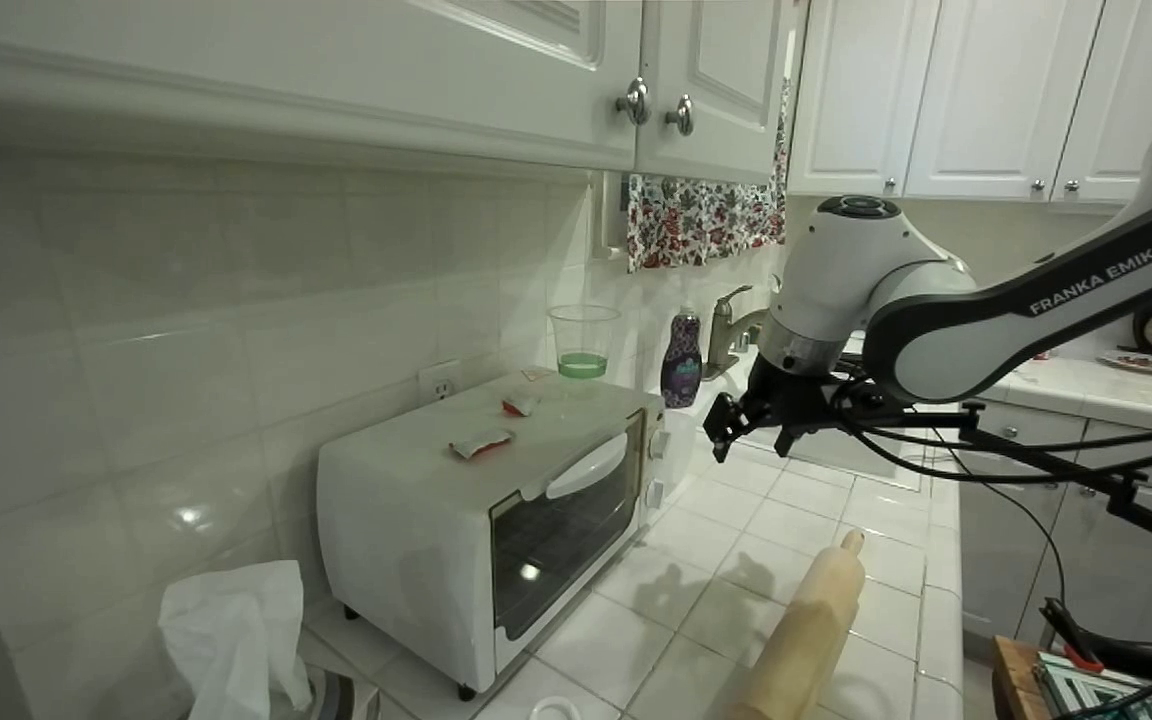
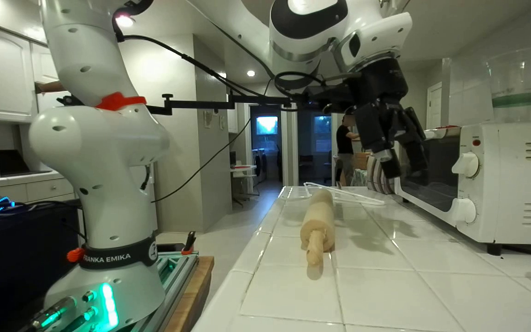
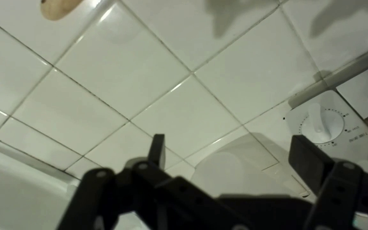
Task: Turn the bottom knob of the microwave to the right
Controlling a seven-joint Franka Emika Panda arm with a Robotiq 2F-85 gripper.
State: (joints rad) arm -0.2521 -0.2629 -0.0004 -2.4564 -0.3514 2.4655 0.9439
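Observation:
The microwave, a white countertop oven, stands against the wall in both exterior views (image 1: 396,560) (image 2: 523,184). Its bottom knob (image 2: 464,210) is white and sits low on the front panel; it also shows in an exterior view (image 1: 654,493) and in the wrist view (image 3: 323,126), beyond the right finger. The top knob (image 2: 466,164) is above it. My gripper (image 3: 233,153) is open with nothing between its fingers. It hangs above the counter in front of the oven in both exterior views (image 1: 752,450) (image 2: 404,168), apart from the knobs.
A wooden rolling pin (image 1: 806,630) lies on the counter (image 2: 385,295). A clear cup with a green band (image 1: 584,345) and small packets (image 1: 482,443) sit on the oven. A purple soap bottle (image 1: 681,360) stands behind it near the faucet (image 1: 726,330). Upper cabinets (image 1: 536,90) overhang.

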